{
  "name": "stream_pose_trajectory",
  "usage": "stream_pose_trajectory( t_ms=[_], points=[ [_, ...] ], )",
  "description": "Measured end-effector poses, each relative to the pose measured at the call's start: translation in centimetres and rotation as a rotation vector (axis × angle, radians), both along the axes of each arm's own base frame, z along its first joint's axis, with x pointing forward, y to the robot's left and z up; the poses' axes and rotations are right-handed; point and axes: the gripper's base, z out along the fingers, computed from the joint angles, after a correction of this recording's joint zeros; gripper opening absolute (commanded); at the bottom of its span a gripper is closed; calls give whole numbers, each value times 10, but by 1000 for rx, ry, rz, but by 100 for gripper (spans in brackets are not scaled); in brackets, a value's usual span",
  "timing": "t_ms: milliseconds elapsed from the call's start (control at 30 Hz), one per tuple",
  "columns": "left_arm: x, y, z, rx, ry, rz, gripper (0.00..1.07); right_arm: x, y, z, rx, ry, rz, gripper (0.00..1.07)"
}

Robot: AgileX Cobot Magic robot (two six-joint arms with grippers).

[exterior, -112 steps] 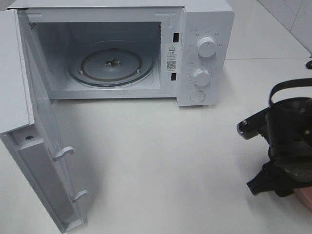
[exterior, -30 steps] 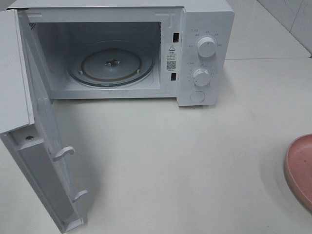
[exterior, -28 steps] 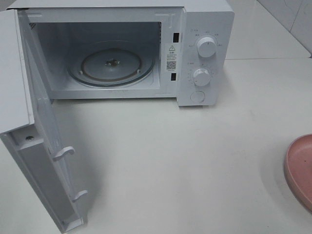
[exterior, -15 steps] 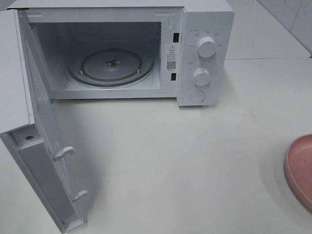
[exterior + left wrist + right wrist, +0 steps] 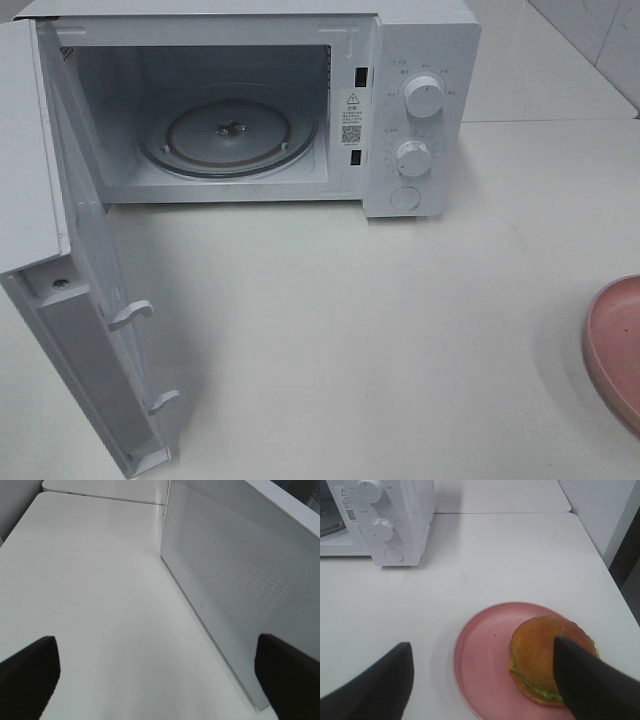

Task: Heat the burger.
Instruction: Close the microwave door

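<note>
**Burger waiting on plate, microwave standing open**

Burger (image 5: 545, 660): tall, glossy golden bun over green lettuce, resting toward the 4 o'clock side of a pink plate (image 5: 480, 655) in the right wrist view. Likely light, soft and squashy, with stacked layers apt to slide; probably best taken low across the sides, pressed gently, or carried by the plate rim. Right gripper (image 5: 482, 680) above the plate, fingers spread wide, holding nothing, one finger overlapping the bun's edge in view. Microwave (image 5: 420, 110) at 11 o'clock in the overhead view, door (image 5: 60, 280) swung open, glass turntable (image 5: 228, 135) bare. Left gripper (image 5: 160, 675) beside the door, fingers apart, empty.
</note>
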Motion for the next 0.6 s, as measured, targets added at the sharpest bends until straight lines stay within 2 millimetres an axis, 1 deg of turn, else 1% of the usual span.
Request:
stream_pose_trajectory(
  t_ms=[600],
  points=[
    [0, 0, 0, 0, 0, 0, 98, 0, 0, 0, 0, 0, 0, 73]
  ],
)
